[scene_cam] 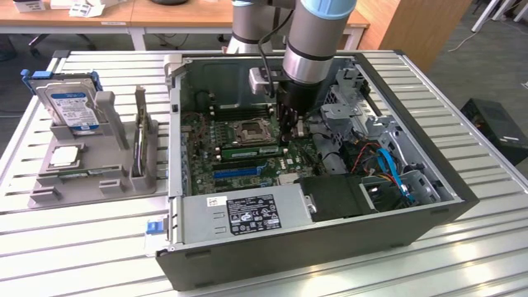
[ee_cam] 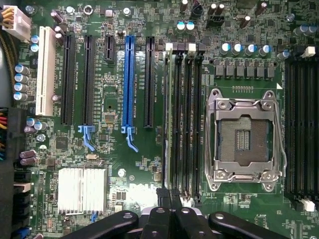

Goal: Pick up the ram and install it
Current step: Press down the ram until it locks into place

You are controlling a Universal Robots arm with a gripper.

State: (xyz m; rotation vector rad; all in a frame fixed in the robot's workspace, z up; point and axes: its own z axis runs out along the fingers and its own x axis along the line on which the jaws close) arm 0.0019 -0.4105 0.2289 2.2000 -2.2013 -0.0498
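The ram (scene_cam: 250,151) is a thin green stick standing on edge in a memory slot of the motherboard, just beside the CPU socket (scene_cam: 251,130). In the wrist view the ram (ee_cam: 169,114) shows edge-on in the slot nearest the long black expansion slots. My gripper (scene_cam: 288,137) reaches down into the open computer case (scene_cam: 462,192), at the end of the ram towards the exterior view's right. Its black fingertips (ee_cam: 163,195) are pressed together, so my gripper (ee_cam: 170,195) is shut right over that end of the stick. Whether it touches the ram I cannot tell.
Drive cages and blue cables (scene_cam: 387,170) crowd the case on the exterior view's right of the arm. A power supply (scene_cam: 247,213) fills the near corner. A blue slot (ee_cam: 130,84) and a heatsink (ee_cam: 82,189) lie beside the memory slots. A grey holder (scene_cam: 111,179) outside carries a hard drive (scene_cam: 70,105).
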